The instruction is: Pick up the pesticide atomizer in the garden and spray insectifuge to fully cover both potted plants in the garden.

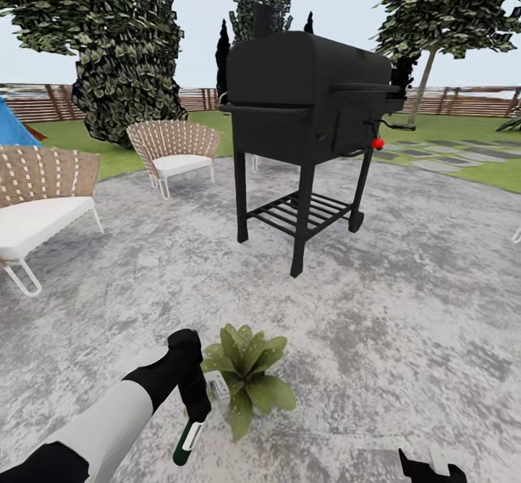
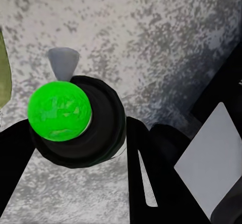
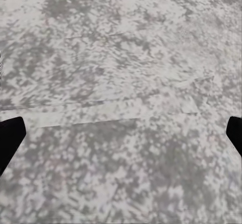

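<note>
In the head view, no writing can be read anywhere; the white patch on the pesticide atomizer (image 1: 187, 441) is blank at this size. The atomizer sits at the lower left of the frame, a slim dark-green bottle tilted with its base toward the bottom edge. The left gripper (image 1: 197, 402) is pinched around its upper part, and the pale spray head pokes out just beside the leaves of a potted plant (image 1: 248, 376), which stands on the stone patio (image 1: 405, 309) at lower centre. The left arm, white and black, runs in from the bottom-left corner. A black tip of the right gripper (image 1: 427, 470) shows at the bottom edge, right of centre; from here one cannot tell how its fingers stand. A black grill (image 1: 311, 117) fills the upper centre, with a red knob on its right side. Two wicker chairs (image 1: 176, 151) with white cushions stand at the left, trees and a brown slatted fence (image 1: 463, 101) behind them.

In the left wrist view, the atomizer (image 2: 59, 110) is seen end-on as a bright green disc at centre left, backed by its own round dark body, with black gripper fingers at its left and right sides. A grey cone-shaped nozzle (image 2: 63, 63) juts from above it. Olive leaf edges touch the upper and left frame borders. No label is legible.

In the right wrist view, mottled grey patio stone (image 3: 121, 83) lies below, with black fingertips (image 3: 9, 138) at the left and right edges, spread wide apart with nothing between them.
</note>
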Motion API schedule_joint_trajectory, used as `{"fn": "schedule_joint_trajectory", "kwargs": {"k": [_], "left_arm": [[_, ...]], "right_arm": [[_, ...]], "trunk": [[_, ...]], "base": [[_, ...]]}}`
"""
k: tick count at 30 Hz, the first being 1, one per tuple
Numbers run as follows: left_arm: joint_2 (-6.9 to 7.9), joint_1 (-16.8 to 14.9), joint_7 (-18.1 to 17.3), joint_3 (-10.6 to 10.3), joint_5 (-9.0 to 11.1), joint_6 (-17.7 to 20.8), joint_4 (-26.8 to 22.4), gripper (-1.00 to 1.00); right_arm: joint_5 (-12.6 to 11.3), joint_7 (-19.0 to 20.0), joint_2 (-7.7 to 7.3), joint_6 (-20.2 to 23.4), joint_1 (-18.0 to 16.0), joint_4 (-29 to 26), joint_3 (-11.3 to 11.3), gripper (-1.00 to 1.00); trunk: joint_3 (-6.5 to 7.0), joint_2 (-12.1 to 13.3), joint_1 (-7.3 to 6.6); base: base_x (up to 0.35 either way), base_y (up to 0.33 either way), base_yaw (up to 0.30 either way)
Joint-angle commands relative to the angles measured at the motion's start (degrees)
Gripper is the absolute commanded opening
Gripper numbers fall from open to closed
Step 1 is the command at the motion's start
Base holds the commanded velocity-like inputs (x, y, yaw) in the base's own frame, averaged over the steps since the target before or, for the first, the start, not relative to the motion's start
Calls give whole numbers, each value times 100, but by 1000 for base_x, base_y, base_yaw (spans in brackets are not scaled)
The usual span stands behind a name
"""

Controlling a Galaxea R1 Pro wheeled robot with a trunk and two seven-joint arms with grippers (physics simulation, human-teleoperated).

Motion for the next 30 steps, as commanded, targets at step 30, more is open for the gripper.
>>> {"fn": "schedule_joint_trajectory", "kwargs": {"k": [30], "left_arm": [[-2,5,-12,12,-40,49,-4,-100]], "right_arm": [[29,42,9,-20,-3,10,-50,100]], "trunk": [[-6,-2,1]], "base": [[70,-123,122]]}}
